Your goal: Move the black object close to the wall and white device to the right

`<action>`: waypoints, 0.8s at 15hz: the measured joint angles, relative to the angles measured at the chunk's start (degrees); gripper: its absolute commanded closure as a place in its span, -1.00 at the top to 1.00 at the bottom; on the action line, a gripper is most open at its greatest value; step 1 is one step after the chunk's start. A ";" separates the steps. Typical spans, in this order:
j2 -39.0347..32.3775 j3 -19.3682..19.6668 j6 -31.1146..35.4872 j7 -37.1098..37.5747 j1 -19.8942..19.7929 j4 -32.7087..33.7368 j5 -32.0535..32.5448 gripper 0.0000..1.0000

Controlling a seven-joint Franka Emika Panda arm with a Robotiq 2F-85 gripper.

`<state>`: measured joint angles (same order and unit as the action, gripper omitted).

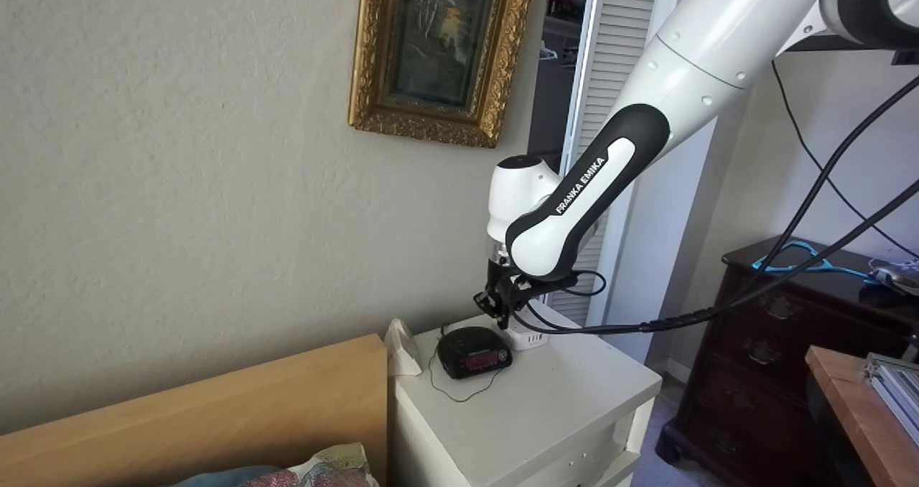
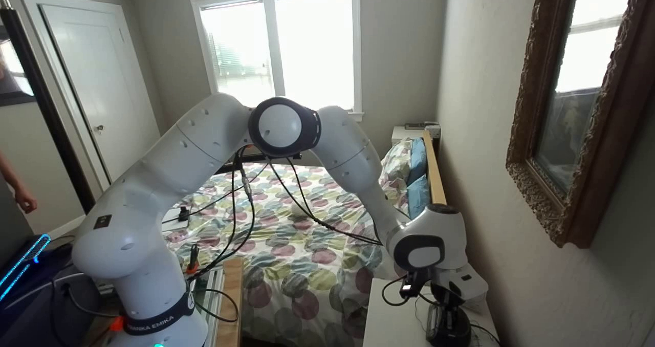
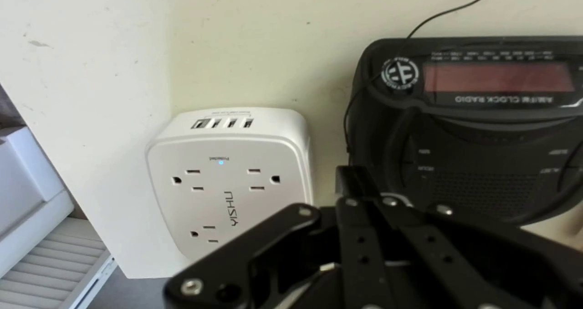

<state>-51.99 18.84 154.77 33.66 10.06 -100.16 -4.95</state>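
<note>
Jaws together beside clock radio (image 3: 478,149)

In the wrist view, the clock radio sits on the bench (image 3: 255,49) at two o'clock from the jaws, a white outlet block (image 3: 232,172) at nine. An exterior view adds the wall (image 1: 215,149), at twelve o'clock from the clock radio.

Bare nightstand top (image 1: 553,411) stretches before the clock radio (image 1: 470,354), giving a hand passage, though a thin cord (image 1: 459,401) loops there. The wall (image 1: 237,185) blocks behind; a pale wedge (image 1: 402,350) crowds one side. In the wrist view, the gripper (image 3: 357,181), fingers together, covers part of the narrow gap toward the outlet box (image 3: 232,177).
</note>
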 measured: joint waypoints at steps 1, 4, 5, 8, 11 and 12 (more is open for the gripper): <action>-0.06 -0.09 0.03 -0.01 -0.07 0.08 0.00 -1.00; -0.46 -0.09 0.34 -0.01 -0.14 0.58 0.00 -1.00; -0.61 -0.07 0.34 -0.01 -0.17 0.81 0.00 -1.00; -1.70 0.02 0.33 0.01 -0.30 2.01 0.00 -1.00; -3.30 0.02 0.26 0.04 -0.67 3.70 0.00 -1.00; -3.81 0.02 0.22 0.05 -0.83 4.27 0.00 -1.00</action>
<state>-55.80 18.86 154.99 33.72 9.24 -95.89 -4.95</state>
